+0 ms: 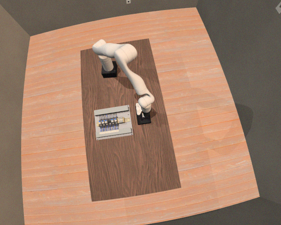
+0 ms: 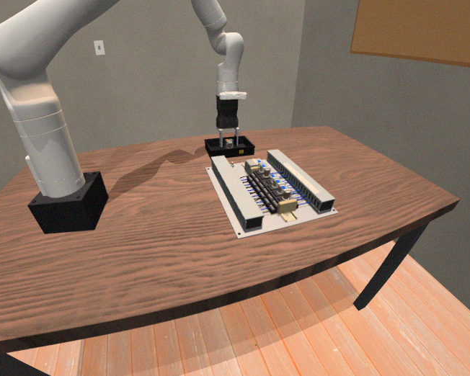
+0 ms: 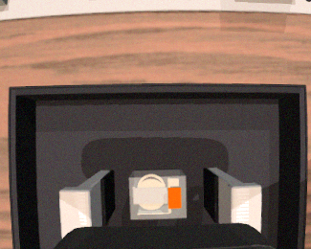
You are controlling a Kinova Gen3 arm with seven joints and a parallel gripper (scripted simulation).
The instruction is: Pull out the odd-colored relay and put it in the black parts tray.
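The relay with the orange button [image 2: 228, 142] [image 3: 150, 196] sits upright in the black parts tray [image 2: 227, 153] [image 3: 157, 87], button side up. My gripper [image 2: 229, 145] [image 3: 159, 189] is open, pointing down into the tray, one finger on each side of the relay with a visible gap at both sides. The relay panel [image 1: 125, 126] [image 2: 269, 222] looks flat on the table. Relays with blue buttons stand in its central row, with a dark gap among them. In the top view the arm hides the fingers.
Two raised grey ducts [image 1: 111, 110] [image 2: 237, 190] run along opposite sides of the panel. The panel's edge lies close beside the tray. The arm's black base block [image 1: 109, 73] [image 2: 71, 210] stands toward the far end of the table in the top view.
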